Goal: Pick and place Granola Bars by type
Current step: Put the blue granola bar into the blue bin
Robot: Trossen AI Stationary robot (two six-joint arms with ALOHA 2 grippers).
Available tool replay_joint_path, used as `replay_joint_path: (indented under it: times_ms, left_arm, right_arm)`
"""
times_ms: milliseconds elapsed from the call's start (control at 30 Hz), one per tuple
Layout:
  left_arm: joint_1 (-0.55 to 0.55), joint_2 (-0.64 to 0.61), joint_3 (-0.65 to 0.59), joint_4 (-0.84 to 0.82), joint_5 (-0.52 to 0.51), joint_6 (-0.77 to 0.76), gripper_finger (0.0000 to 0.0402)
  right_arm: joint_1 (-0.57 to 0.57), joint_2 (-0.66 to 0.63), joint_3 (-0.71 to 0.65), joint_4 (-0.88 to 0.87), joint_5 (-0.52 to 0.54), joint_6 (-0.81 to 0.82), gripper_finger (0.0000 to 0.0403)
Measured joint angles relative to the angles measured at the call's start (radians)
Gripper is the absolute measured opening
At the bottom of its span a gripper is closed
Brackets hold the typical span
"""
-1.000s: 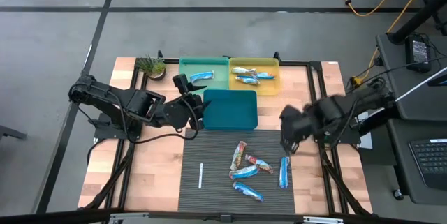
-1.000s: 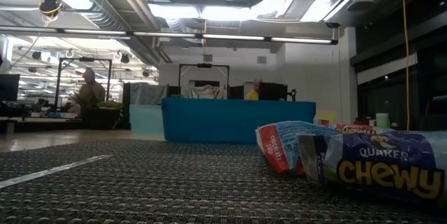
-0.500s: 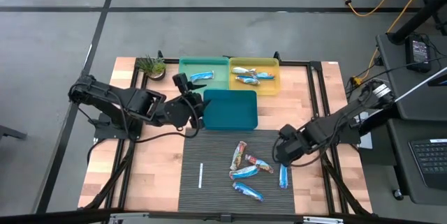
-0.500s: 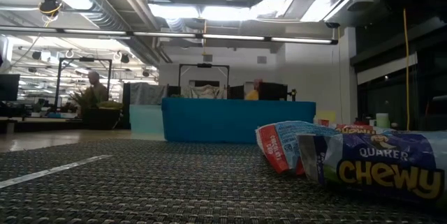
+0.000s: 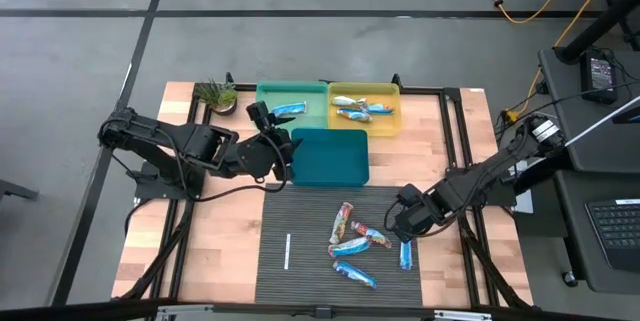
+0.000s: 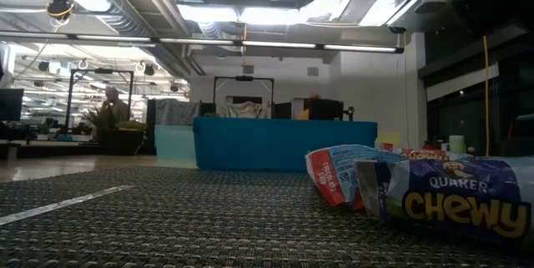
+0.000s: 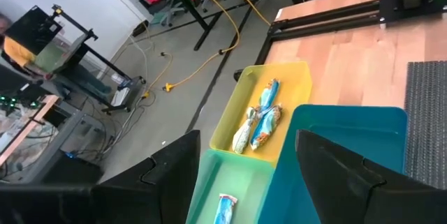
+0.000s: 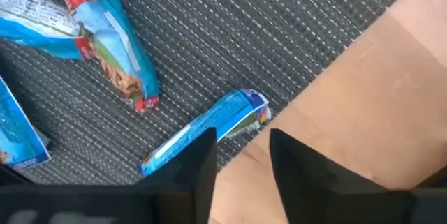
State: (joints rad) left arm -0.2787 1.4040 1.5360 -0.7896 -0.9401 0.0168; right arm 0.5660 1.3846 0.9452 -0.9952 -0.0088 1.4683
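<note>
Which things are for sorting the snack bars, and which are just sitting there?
For the job: bars on the mat, yellow tray, green tray, teal tray, right gripper open over the bars, left gripper open by the teal tray.
Just sitting: plant, white stick.

White stick (image 5: 287, 251) lies (alone) on dark mat.

I see a wooden tabletop (image 5: 220, 241) with a dark ribbed mat (image 5: 310, 261) laid on its near middle. On the mat lie a thin white stick (image 5: 287, 251) and five granola bars (image 5: 352, 244), four clustered and one blue bar (image 5: 406, 253) at the mat's right edge. Behind the mat sit a teal bin (image 5: 330, 157), a green tray (image 5: 290, 106), a yellow tray (image 5: 366, 108) and a small plant (image 5: 216, 94).
</note>
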Motion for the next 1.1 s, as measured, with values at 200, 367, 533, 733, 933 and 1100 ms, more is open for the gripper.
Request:
replay_joint_path:
  times_ms: [200,367,533,733,933,1100]
  left_arm:
    - [0.0,0.0,0.0,0.0,0.0,-0.016,0.0228]
    - [0.0,0.0,0.0,0.0,0.0,-0.022,0.0228]
    - [0.0,0.0,0.0,0.0,0.0,-0.022,0.0228]
    - [0.0,0.0,0.0,0.0,0.0,-0.029,0.0228]
    - [0.0,0.0,0.0,0.0,0.0,-0.048,0.0228]
    - [0.0,0.0,0.0,0.0,0.0,-0.049,0.0228]
  right_arm:
    - [0.034,0.002,0.0,0.011,0.063,0.088,0.0223]
    - [0.05,0.027,-0.001,0.01,0.069,0.167,0.0299]
    - [0.056,0.085,-0.002,0.031,0.068,0.19,0.033]
    - [0.068,0.154,-0.002,0.052,0.068,0.229,0.0324]
    - [0.087,0.207,-0.002,0.075,0.06,0.233,0.032]
    - [0.094,0.246,-0.002,0.128,0.037,0.239,0.032]
